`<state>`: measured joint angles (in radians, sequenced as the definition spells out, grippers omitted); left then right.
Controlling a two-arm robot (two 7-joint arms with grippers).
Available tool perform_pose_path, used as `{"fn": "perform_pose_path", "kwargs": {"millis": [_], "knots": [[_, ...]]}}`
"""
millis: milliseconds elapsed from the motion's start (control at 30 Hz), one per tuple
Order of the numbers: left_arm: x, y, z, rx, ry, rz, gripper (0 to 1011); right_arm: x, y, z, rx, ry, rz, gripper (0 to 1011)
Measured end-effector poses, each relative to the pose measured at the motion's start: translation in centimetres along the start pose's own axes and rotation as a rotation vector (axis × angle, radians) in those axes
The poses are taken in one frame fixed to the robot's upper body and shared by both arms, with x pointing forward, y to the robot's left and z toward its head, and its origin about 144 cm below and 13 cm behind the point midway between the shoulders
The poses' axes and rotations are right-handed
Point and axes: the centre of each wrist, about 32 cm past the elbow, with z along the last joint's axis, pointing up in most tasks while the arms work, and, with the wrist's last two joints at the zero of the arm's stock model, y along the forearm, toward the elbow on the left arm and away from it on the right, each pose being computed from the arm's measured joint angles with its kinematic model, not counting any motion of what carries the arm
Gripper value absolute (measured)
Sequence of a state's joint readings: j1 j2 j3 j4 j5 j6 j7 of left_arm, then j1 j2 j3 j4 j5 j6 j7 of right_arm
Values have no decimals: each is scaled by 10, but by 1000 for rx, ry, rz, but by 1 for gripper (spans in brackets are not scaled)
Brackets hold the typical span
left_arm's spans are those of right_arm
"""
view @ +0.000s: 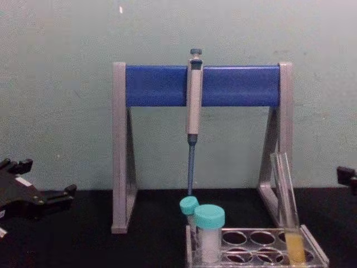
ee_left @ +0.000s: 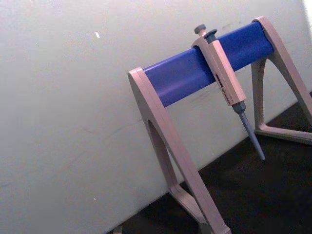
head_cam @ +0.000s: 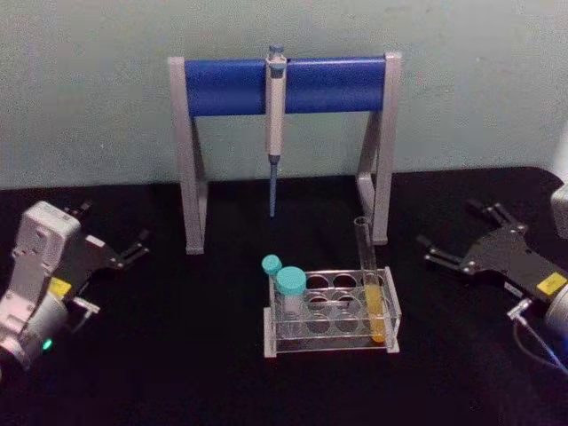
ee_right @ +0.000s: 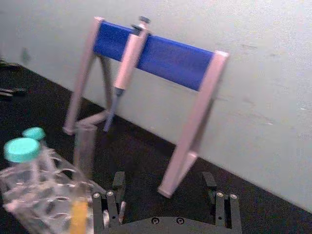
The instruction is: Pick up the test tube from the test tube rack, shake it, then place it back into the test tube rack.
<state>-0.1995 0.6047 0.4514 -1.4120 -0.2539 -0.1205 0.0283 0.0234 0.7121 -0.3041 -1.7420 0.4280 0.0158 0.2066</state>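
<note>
I have the tube standing in the rack, in the hole at the rack's right end. It leans a little, so its open top tips back toward the stand. Its yellow-orange liquid fills the lower part, down inside the rack. From the head view I would say it sits in the near row, though the clear plastic makes that hard to call.

My right gripper sits low over the black table, to the right of the rack and apart from it. Its fingers are spread wide and hold nothing. In its wrist view the two fingers frame bare table, with the tube and rack off to the left.

My left gripper sits well off to the rack's left, its fingers likewise spread and empty.

At the rack's left end stand a wide capped tube and a thin capped tube. A pipette hangs from the stand's blue bar behind the rack.
</note>
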Motion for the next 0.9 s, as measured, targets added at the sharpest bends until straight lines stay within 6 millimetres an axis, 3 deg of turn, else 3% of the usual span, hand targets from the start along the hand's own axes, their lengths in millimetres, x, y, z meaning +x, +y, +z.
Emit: {"fn": "perform_pose_path", "kwargs": {"millis": [433, 900], "knots": [[0, 0, 0, 0, 0, 0, 1001, -8, 16, 3, 15, 56, 189, 1000], [0, 0, 0, 0, 0, 0, 1001, -8, 41, 1, -27, 135, 260, 1000]]}}
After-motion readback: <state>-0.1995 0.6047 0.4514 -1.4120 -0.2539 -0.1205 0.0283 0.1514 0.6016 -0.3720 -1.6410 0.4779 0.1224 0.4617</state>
